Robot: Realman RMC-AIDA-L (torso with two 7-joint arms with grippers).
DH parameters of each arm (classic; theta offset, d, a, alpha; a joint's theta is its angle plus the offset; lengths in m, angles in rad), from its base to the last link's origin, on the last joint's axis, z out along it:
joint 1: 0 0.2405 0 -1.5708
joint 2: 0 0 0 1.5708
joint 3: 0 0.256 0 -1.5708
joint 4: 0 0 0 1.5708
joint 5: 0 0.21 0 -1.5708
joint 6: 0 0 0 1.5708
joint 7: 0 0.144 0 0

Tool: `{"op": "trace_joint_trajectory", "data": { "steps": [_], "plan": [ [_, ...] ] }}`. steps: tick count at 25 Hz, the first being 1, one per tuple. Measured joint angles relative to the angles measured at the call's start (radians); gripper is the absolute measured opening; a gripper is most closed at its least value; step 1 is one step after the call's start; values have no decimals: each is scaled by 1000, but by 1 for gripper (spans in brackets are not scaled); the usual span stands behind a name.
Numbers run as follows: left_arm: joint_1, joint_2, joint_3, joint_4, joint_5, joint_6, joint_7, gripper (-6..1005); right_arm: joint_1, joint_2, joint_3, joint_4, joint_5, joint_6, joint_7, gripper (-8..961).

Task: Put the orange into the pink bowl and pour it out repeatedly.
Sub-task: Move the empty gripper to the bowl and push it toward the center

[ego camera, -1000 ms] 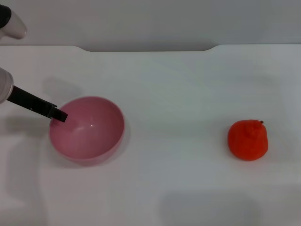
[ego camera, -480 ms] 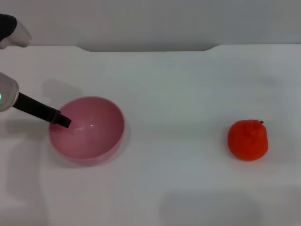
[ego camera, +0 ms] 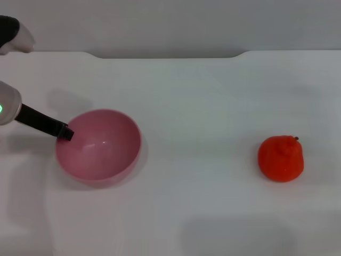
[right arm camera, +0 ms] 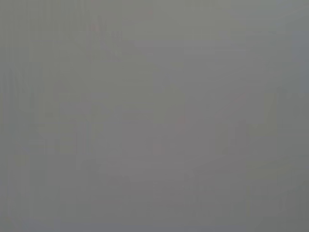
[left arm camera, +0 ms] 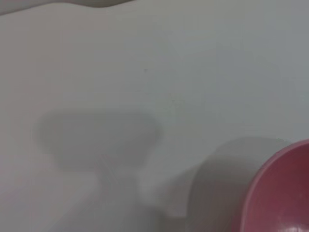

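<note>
The left gripper sits at the glossy pink plastic bowl's rim, its fingers' state unclear. The lumpy red-orange toy orange lies well apart on the white tabletop; it needs fetching next, I'd say.

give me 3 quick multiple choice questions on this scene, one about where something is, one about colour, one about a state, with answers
1. Where does the orange lie?
A. inside the bowl
B. on the table, on the robot's right, well apart from the bowl
C. in the left hand

2. What colour is the bowl?
A. pink
B. blue
C. green

3. What is in the bowl?
A. the orange
B. two oranges
C. no fruit

Answers:
1. B: the head view shows the orange alone on the white table, far from the bowl.
2. A: the bowl is pink inside and at the rim in both head and left wrist views.
3. C: only bare pink shows inside; the left hand is at its rim on the robot's left.
</note>
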Motion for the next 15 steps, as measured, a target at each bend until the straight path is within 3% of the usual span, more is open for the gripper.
{"op": "trace_joint_trajectory", "data": {
  "steps": [6, 11, 15],
  "plan": [
    [-4, 0, 20, 0, 3, 0, 8, 273, 0, 0, 0, -1, 1, -2, 0, 610],
    [-5, 1, 21, 0, 3, 0, 10, 47, 0, 0, -2, -9, 2, -4, 15, 610],
    [-8, 1, 22, 6, 3, 2, 11, 45, -36, -3, -47, -96, -63, -6, 223, 610]
  ]
}}
